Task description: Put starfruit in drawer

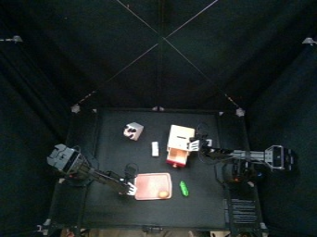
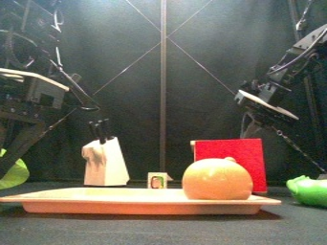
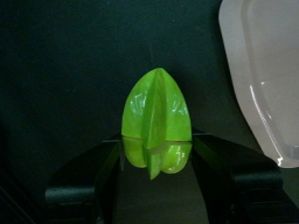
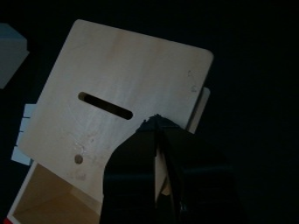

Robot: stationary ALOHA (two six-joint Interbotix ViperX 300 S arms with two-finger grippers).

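Note:
A green, ridged starfruit [image 3: 156, 114] sits between the jaws of my left gripper [image 3: 158, 150], which is shut on it. This gripper [image 1: 126, 182] is low at the front left, just beside the pink tray [image 1: 150, 180]. In the front view the starfruit [image 2: 8, 174] peeks in at the left edge. The drawer [image 1: 183, 137] stands in the middle of the table, with a pale tan top [image 4: 117, 79] and a red front [image 2: 230, 155]. My right gripper [image 4: 156, 127] is shut, its tips at the edge of the tan top on the drawer's right side [image 1: 206, 145].
A round yellowish fruit [image 2: 217, 179] lies on the tray [image 2: 76, 199]. A bright green elongated thing [image 1: 183, 189] lies right of the tray. A knife block [image 1: 132, 131] stands at the back left. A small white stick [image 1: 154, 148] lies beside the drawer.

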